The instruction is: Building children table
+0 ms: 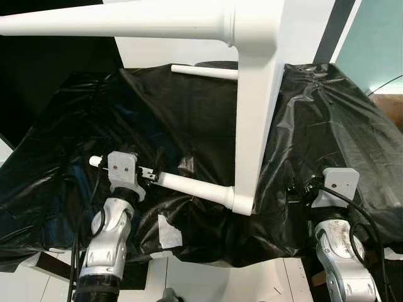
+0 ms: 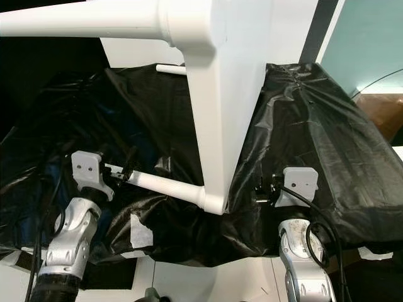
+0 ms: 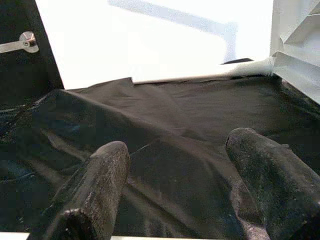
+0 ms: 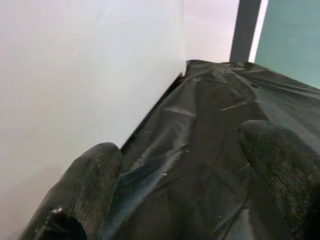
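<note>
With both grippers, left (image 3: 175, 185) and right (image 4: 180, 185), spread empty beside the table (image 1: 258, 94), we next grasp its lower leg (image 1: 195, 187)

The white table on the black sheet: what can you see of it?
The white table looks like smooth painted wood or plastic. It stands on its edge on the crinkled black sheet, top facing the robot's right. Round tapered legs stick out sideways toward the left; the left gripper is at the nearest one. The right gripper hangs beside the top.

We see the white table (image 1: 258, 94) cut off by the top edge, its top hidden. The nearest leg (image 1: 189, 185) passes behind the left claw's (image 1: 148, 174) mount.
</note>
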### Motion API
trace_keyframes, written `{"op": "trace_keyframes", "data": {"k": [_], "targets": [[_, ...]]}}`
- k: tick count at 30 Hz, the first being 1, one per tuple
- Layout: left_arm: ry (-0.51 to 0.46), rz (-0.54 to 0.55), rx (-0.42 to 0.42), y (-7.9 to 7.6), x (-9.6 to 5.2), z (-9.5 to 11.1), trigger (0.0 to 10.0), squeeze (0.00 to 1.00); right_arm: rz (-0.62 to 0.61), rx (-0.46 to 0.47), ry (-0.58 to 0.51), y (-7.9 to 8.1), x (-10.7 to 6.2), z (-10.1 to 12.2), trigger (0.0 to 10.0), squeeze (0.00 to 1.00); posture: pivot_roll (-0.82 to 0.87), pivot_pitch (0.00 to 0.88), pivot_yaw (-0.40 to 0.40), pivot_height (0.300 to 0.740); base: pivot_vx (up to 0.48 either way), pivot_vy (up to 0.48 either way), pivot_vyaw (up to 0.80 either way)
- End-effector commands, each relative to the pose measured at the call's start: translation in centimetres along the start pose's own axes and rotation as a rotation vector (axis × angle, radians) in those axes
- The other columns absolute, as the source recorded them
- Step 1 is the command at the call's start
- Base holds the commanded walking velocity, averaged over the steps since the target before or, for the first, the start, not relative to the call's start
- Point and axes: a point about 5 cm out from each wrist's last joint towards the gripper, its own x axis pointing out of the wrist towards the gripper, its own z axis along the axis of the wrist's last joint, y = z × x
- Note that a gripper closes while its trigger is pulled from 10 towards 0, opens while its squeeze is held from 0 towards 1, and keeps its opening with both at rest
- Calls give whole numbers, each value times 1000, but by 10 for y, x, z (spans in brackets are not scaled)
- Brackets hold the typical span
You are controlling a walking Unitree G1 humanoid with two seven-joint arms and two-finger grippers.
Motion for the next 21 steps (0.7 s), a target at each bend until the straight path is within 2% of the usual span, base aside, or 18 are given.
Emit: {"op": "trace_keyframes", "data": {"k": [1, 21], "targets": [[-18, 33, 10, 0, -2, 2, 10000, 0, 12, 11, 16, 2, 0, -3, 10000, 0, -39, 25, 23, 740, 0, 0, 0], [-24, 1, 6, -7, -12, 6, 10000, 0, 25, -7, 27, 1, 0, -4, 10000, 0, -40, 51, 10, 740, 0, 0, 0]]}}
